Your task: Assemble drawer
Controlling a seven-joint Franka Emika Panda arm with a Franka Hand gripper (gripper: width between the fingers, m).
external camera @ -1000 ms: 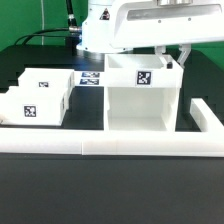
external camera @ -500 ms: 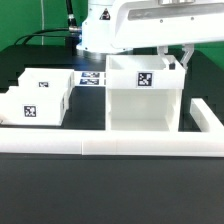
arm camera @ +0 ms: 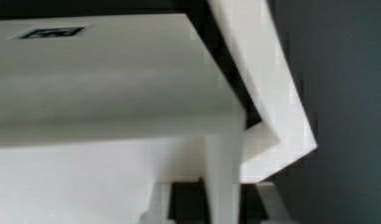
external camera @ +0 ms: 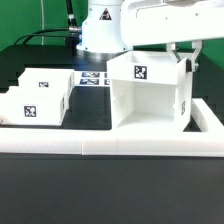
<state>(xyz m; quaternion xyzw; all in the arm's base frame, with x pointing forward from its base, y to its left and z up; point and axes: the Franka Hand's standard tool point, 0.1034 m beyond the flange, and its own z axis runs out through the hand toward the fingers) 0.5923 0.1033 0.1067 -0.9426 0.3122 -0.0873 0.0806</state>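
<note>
The black table [external camera: 110, 190] carries everything. The white arm [external camera: 150, 22] reaches in above the housing [external camera: 150, 100], a tall white box whose open front faces the exterior camera, showing a bare inside. The housing stands near the middle of the table; whether its base rests fully on the surface cannot be told.

The long white border bar [external camera: 110, 147] runs just in front of the housing and turns back along its side on the exterior view's right. Two smaller white trays sit apart from the housing on the exterior view's left. The rear tray [external camera: 48, 82] is the higher. The front tray [external camera: 32, 108], the lower, touches or nearly touches it. The marker board [external camera: 92, 78] lies flat behind the housing's left corner.

The gripper [external camera: 187, 62] is at the housing's upper right edge. In the wrist view [arm camera: 219, 205] its dark fingers [arm camera: 182, 205] sit on either side of the housing's [arm camera: 116, 90] thin side wall, pinching it.

A square tag [external camera: 141, 72] sits on the housing's top panel.
</note>
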